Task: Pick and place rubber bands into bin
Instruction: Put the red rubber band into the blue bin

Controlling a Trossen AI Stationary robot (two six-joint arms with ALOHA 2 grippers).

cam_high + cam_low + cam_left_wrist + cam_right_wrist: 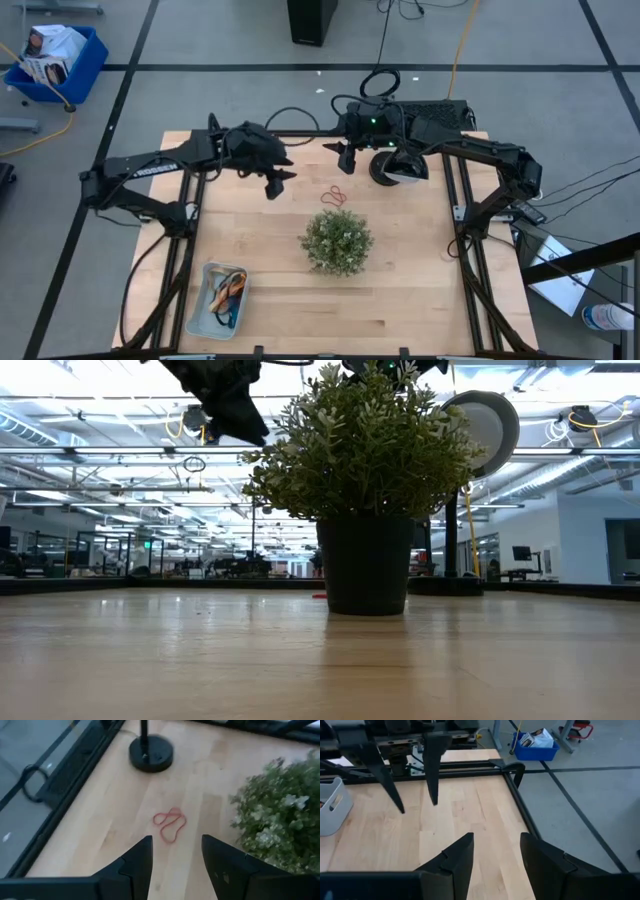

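A small potted plant (337,241) stands near the middle of a pale wooden table (400,300), and everything here is placed from it. Nearest the front edge, off to the plant's left, sits the bin (216,300), a shallow pale-blue tray already holding several rubber bands. Just behind the plant, on bare wood, lies a red-orange rubber band (170,824), looped over itself and untouched. Farther back and to the left of that band, the left gripper (277,183) hovers above the table with its fingers spread and empty. The right gripper (346,157) waits behind the band, near a black round stand (150,753), also open and holding nothing. The step in hand looks like the reach for this band. Next, the left gripper would need to lower over it and pinch the thin loop against the wood.
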